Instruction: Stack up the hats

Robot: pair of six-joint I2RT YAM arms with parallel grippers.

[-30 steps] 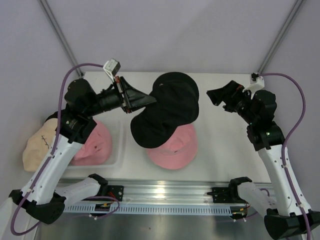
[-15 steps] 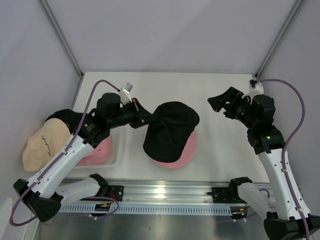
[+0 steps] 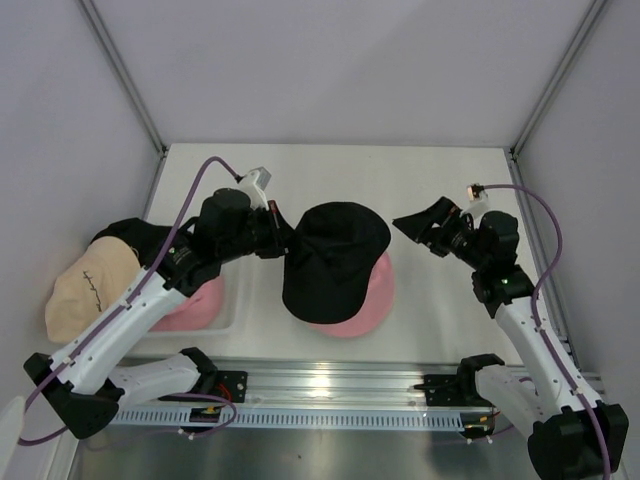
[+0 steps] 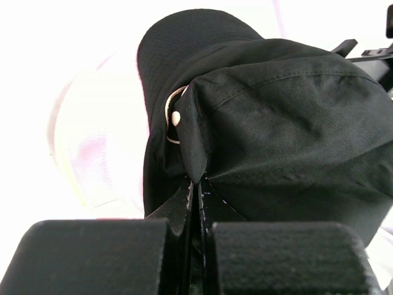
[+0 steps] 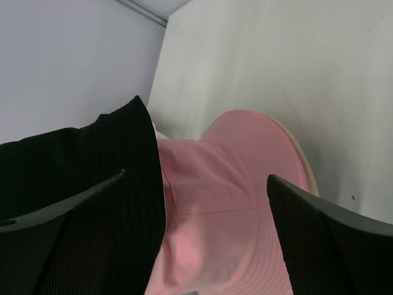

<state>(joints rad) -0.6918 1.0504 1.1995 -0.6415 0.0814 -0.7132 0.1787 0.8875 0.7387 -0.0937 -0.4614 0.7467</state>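
- The left gripper [image 3: 283,243] is pressed together on the brim of the black hat [image 3: 335,262]. In the left wrist view the two fingers [image 4: 92,258] meet with a fold of black cloth squeezed between them.
- From that pinch the black hat spreads away from the left gripper [image 4: 195,203]. Its brim [image 4: 288,129] is bunched and raised on the gripper's side, and a pale inner band with a small white stud [image 4: 176,118] shows under the fold.
- The black hat is held above a pink hat [image 3: 365,305] near the middle of the surface [image 3: 440,170]. It covers most of the pink hat, whose rim shows only at the near and right sides.
- The right gripper [image 3: 412,232] hangs just right of the two hats, with its fingers spread wide and nothing between them. It is aimed toward the hats and touches neither.
- In the right wrist view the pink hat [image 5: 227,203] fills the gap between the spread fingers [image 5: 331,246], and black cloth [image 5: 116,153] overlaps its left side.
- At the left of the surface a second pink hat [image 3: 195,300] lies partly under the left arm, in a shallow white tray [image 3: 237,300].
- Further left sits a cream hat [image 3: 85,285] with thin dark script, and another black hat [image 3: 125,232] is just behind it.
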